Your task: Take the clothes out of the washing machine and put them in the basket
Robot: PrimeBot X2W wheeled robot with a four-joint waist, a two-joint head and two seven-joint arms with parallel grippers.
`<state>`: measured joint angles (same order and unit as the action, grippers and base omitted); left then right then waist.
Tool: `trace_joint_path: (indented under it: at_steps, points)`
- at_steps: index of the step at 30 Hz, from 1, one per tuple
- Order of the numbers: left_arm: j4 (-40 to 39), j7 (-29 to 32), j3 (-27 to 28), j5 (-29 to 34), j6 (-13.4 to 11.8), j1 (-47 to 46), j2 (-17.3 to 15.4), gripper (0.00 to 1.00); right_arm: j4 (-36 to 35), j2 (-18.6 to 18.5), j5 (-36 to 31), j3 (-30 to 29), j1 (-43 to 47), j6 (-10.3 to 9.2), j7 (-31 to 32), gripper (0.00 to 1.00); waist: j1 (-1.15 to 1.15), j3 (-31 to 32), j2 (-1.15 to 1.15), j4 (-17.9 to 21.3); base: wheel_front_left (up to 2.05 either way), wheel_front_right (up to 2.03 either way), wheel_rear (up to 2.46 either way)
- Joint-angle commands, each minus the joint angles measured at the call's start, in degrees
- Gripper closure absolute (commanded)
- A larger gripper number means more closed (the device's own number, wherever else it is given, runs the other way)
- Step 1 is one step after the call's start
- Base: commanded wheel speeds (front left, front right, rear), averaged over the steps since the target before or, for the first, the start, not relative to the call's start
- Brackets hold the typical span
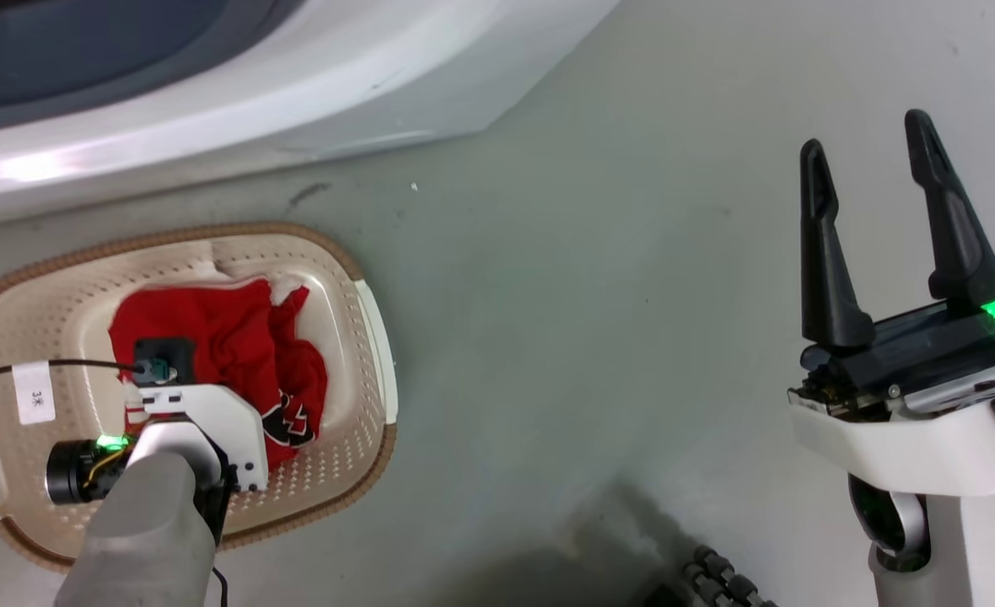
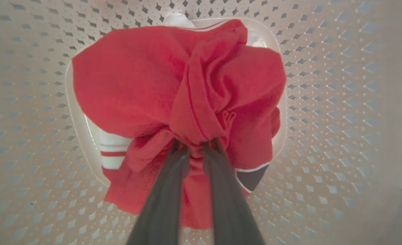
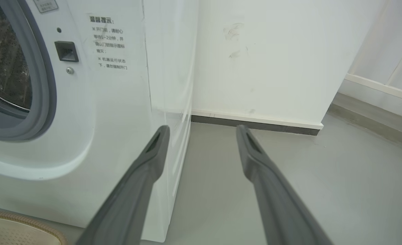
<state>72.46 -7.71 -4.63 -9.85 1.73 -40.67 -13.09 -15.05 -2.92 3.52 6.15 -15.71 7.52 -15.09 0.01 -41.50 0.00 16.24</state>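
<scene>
In the basket (image 1: 211, 229), heaped on its base: the clothes (image 1: 228, 337), bright red and crumpled, with a black-and-white print (image 1: 291, 417) at the near right edge of the heap and, in the left wrist view, a white band with red stripes at one side. Pinched at a bunched fold by the left gripper (image 2: 196, 144), its dark fingers (image 2: 173, 177) drawn nearly together with red fabric caught between the tips. Reached from above, with the pale forearm (image 1: 147, 539) and white wrist over the near part of the heap in the head view. Around the heap, cream perforated sides under a brown woven-look rim, with a white handle on the right end. Across the left end, a thin black cable (image 1: 59, 365) bearing a white paper tag (image 1: 34, 392). Set on the grey floor (image 1: 590, 295), close to the white front of the washing machine (image 1: 295, 93). Well apart to the right, over bare floor: the right gripper (image 1: 864, 135), fingers spread wide with nothing between them. Ahead of it in the right wrist view, the washer's corner, the grey-rimmed porthole and steel drum at left, and a white wall (image 3: 272, 51) with dark skirting (image 3: 255, 124) behind.
</scene>
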Motion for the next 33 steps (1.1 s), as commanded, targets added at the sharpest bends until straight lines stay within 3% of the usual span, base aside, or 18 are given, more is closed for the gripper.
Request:
trace_joint_path:
  at_steps: [1, 4, 5, 6, 13, 21, 33]
  points:
    - [0.25, 0.20, -0.18, -0.04, -0.42, -1.35, -0.25, 1.00, -0.40, 0.08, 0.21, -0.15, -1.40, -0.06, -0.11, 0.00, -0.01, -3.18, 0.00, 0.31, 0.00, 0.00, 0.00]
    - [0.67, 0.68, -0.23, -0.46, -0.73, -1.80, -0.18, 1.00, -0.45, 0.07, 0.43, -0.25, -1.68, -0.06, -0.11, 0.00, -0.01, -3.94, 0.00, 0.27, 0.00, 0.00, 0.00]
    - [0.73, 0.62, -0.24, -0.52, -0.81, -2.04, -0.18, 0.68, -0.43, 0.07, 0.38, -0.27, -1.80, -0.06, -0.11, 0.00, -0.01, -4.04, 0.00, 0.23, 0.00, 0.00, 0.00]
    - [0.76, 0.41, -0.33, -0.55, -0.87, -2.20, -0.12, 0.00, -0.38, 0.07, 0.33, -0.27, -1.85, -0.06, -0.11, 0.00, -0.01, -4.04, 0.00, 0.15, 0.00, 0.00, 0.00]
    - [1.01, -2.86, -0.79, -1.22, -0.56, -2.00, 1.30, 0.00, 1.17, 0.07, -0.13, -1.05, -0.53, -0.06, -0.11, 0.00, -0.01, -0.86, 0.00, -1.00, 0.00, 0.00, 0.00]
    - [-0.65, -7.28, -1.10, -1.73, -0.15, 2.86, 3.54, 0.00, 3.71, 0.06, -1.41, -1.48, 4.08, -0.06, -0.11, 0.00, -0.01, 9.18, 0.00, -3.30, 0.00, 0.00, 0.00]
    - [-25.47, -7.55, 2.09, -0.24, -2.73, 19.47, 6.18, 0.00, 6.40, 0.05, -4.44, -2.27, 13.37, -0.06, -0.11, 0.00, -0.01, 25.87, 0.00, -8.19, 0.00, 0.00, 0.00]
